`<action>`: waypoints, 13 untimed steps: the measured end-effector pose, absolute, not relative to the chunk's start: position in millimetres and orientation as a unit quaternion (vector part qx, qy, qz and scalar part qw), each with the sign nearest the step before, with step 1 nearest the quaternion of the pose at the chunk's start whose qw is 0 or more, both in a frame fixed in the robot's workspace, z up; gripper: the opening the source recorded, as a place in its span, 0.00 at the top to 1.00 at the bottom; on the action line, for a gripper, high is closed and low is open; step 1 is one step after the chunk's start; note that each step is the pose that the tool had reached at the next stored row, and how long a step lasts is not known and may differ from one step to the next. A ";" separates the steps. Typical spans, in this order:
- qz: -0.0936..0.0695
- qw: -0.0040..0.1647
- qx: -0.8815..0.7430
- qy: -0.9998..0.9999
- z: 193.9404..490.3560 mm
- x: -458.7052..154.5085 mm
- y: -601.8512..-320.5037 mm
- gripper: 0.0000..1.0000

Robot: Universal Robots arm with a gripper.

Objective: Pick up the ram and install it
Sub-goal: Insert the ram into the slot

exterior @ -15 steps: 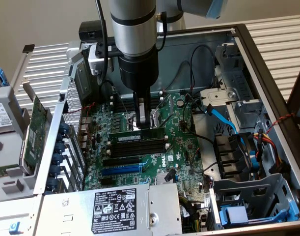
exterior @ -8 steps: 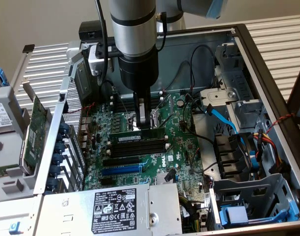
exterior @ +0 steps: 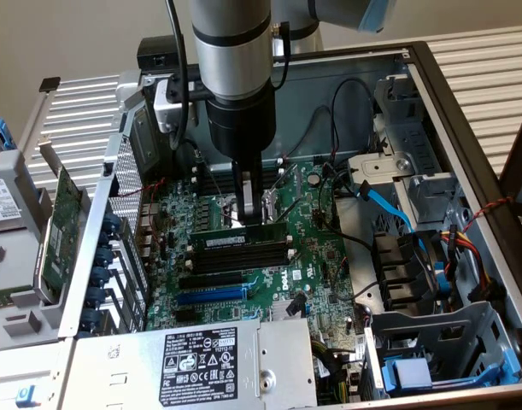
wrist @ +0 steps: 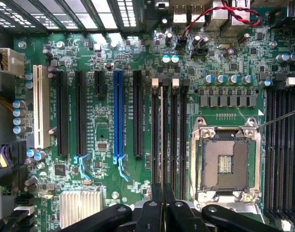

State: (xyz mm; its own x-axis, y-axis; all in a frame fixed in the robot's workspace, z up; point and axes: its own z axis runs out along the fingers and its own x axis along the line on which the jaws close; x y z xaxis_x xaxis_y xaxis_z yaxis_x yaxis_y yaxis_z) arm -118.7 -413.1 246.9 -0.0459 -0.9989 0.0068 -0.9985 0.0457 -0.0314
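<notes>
The ram, a long green stick with a white sticker, stands upright on edge along the black memory slots of the motherboard, with other slots between it and the processor socket. My gripper comes straight down onto the middle of its top edge, fingers shut on it. In the wrist view the ram shows edge-on as a thin line over the slots. It runs in between the two black fingers of the gripper. Whether it sits fully down in the slot I cannot tell.
The open processor socket lies beside the slots, with a second bank of slots beyond it. A blue expansion slot and the power supply lie toward the front. A blue cable, fan and case walls crowd the exterior view's right.
</notes>
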 end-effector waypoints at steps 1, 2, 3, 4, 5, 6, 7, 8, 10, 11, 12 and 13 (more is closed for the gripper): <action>-0.014 0.008 -0.691 0.723 246.8 -118.7 -413.1 0.88; -0.014 0.008 -0.691 0.723 246.5 -118.6 -413.1 0.88; -0.014 0.008 -0.691 0.723 246.2 -118.6 -413.1 0.88; -0.014 0.008 -0.691 0.723 245.9 -118.6 -413.1 0.88; -0.014 0.008 -0.691 0.723 245.5 -118.7 -413.1 0.88; -0.014 0.008 -0.691 0.723 245.0 -118.7 -413.1 0.88; -0.015 0.008 -0.691 0.723 244.5 -118.7 -413.1 0.88; -0.015 0.007 -0.691 0.723 244.0 -118.8 -413.1 0.88; -0.015 0.007 -0.691 0.723 242.7 -119.2 -413.1 0.88; -0.016 0.007 -0.691 0.723 241.9 -119.5 -413.1 0.88; -0.016 0.006 -0.691 0.723 241.1 -119.7 -413.1 0.88; -0.016 0.006 -0.691 0.723 240.5 -119.8 -413.1 0.88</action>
State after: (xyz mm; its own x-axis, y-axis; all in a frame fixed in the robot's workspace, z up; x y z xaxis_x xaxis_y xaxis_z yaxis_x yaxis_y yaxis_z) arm -119.8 -413.1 240.5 -0.0457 -0.9989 0.0138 -0.9985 0.0453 -0.0318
